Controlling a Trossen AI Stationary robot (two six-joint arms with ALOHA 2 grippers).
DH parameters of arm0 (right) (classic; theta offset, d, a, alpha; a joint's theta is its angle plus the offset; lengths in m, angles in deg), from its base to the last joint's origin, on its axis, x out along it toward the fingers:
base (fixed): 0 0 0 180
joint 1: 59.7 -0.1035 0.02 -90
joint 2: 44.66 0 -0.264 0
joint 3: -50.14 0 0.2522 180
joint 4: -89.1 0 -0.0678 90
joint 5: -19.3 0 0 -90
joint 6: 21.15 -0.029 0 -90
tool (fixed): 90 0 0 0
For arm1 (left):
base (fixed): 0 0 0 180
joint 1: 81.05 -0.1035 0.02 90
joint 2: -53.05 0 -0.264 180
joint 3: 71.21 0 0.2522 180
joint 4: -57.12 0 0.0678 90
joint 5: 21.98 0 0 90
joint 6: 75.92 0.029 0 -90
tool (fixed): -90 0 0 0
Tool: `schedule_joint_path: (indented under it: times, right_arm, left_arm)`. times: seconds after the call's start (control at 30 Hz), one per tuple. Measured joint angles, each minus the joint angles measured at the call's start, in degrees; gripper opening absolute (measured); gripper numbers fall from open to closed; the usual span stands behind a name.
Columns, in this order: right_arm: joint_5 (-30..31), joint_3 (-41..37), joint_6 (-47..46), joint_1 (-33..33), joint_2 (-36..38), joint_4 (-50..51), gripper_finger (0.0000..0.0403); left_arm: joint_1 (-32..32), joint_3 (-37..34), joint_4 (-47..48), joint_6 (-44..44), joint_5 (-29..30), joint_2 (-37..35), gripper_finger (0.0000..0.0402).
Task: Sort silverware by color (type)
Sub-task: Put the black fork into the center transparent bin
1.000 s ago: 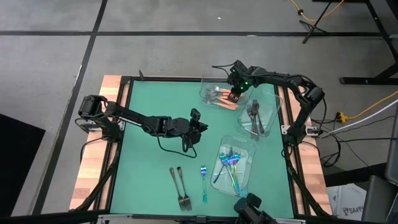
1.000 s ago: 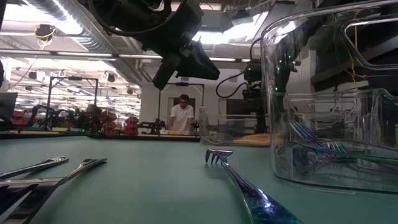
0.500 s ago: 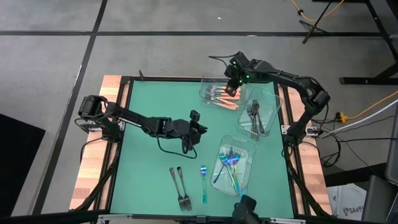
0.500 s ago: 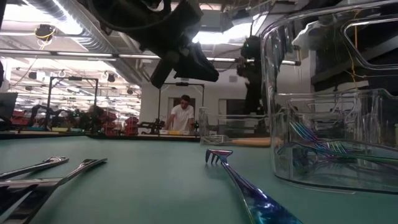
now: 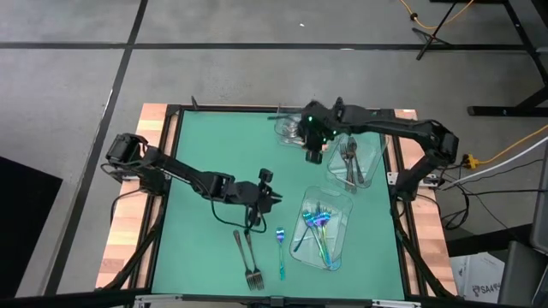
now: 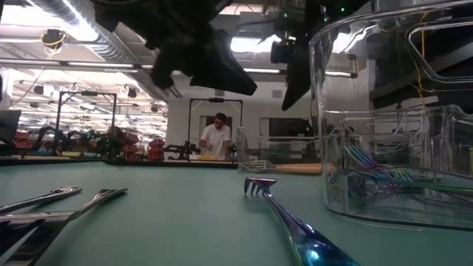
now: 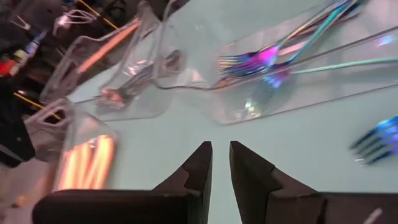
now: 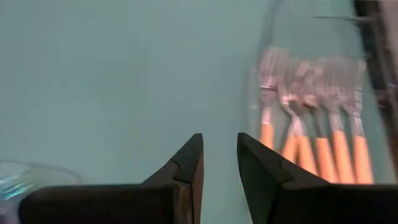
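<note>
My left jaws stand slightly parted, empty, above bare mat. My right jaws stand parted, empty, beside the orange forks.

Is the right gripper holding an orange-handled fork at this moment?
No: the right wrist view shows the right gripper empty, a bare gap between its fingers, while the orange-handled forks lie in their clear tray.

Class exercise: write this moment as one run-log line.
left gripper: open, empty, above bare mat | right gripper: open, empty, beside orange-fork tray | blue fork: unsorted
</note>
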Motion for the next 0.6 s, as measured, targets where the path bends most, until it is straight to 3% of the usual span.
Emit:
schedule_joint_path:
  times: [0.3,0.6]
  right_arm:
    - [1.95,-0.44,-1.32,-10.33,0.07,-1.30,0.0085]
    - [2.02,-0.44,-1.47,-16.60,0.07,-1.71,0.0085]
  left_arm:
    - [2.56,0.04,7.85,-17.00,-2.80,-1.27,0.0050]
    - [2.73,0.07,16.63,-31.89,-20.75,-1.34,0.0050]
